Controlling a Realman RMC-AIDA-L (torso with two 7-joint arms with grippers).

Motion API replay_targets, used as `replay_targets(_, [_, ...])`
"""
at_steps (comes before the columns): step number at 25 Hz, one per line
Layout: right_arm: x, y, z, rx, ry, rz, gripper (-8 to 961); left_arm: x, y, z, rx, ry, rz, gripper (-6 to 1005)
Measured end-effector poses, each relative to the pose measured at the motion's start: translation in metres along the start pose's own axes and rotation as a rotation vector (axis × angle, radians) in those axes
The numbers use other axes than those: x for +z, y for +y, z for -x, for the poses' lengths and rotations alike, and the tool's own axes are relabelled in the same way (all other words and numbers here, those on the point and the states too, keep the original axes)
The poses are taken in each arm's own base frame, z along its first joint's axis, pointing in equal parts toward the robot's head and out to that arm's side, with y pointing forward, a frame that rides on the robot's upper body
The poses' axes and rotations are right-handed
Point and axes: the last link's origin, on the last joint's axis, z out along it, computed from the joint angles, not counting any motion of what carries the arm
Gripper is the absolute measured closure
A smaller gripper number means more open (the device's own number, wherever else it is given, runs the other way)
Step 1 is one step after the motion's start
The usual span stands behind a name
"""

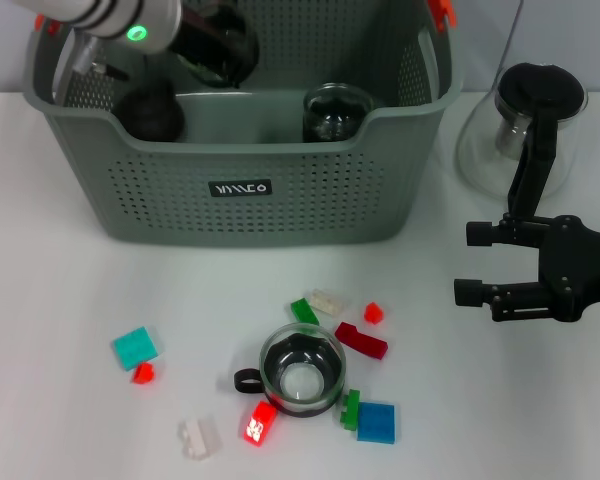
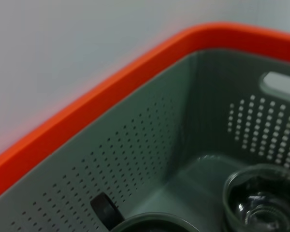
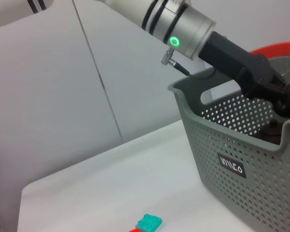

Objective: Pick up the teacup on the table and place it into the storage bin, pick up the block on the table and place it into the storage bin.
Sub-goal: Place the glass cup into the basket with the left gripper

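Reaching left tool (image 1: 155, 105) half-hidden inside storage bin (image 1: 180, 190)

Brightness: bright in the head view, dimmer and uneven in the left wrist view — the white table (image 1: 70, 250) reads almost flat.
Shadows: soft and faint under the bin (image 1: 250, 190) and the blocks; darkest inside the bin.
Glare: pale reflections on the table cup's (image 1: 301, 370) rim and on the glass pot (image 1: 520, 130); the red block (image 1: 260, 424) glows, overexposed.
Blur: left wrist view is soft — the orange rim (image 2: 106, 96) smears at its edges.
Focus: right wrist view is sharp on the bin label (image 3: 231, 166).
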Motion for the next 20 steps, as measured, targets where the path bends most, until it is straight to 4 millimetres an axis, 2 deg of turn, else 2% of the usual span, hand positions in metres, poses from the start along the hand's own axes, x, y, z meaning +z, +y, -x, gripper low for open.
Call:
replay_targets(5, [0.002, -0.001, -0.002, 0.005, 0.020, 0.000, 28, 0.014, 0.010, 0.000, 0.031, -0.051, -0.028, 938])
replay_targets(11, [0.004, -0.003, -0.005, 0.014, 0.032, -0.008, 28, 0.019, 0.018, -0.001, 0.053, -0.055, -0.024, 937])
replay_targets(17, [0.004, -0.003, -0.005, 0.015, 0.035, -0.008, 28, 0.022, 0.023, 0.001, 0.061, -0.058, -0.022, 864])
replay_targets(20, [0.003, -0.003, -0.006, 0.018, 0.036, -0.011, 28, 0.022, 0.023, 0.001, 0.057, -0.051, -0.025, 788])
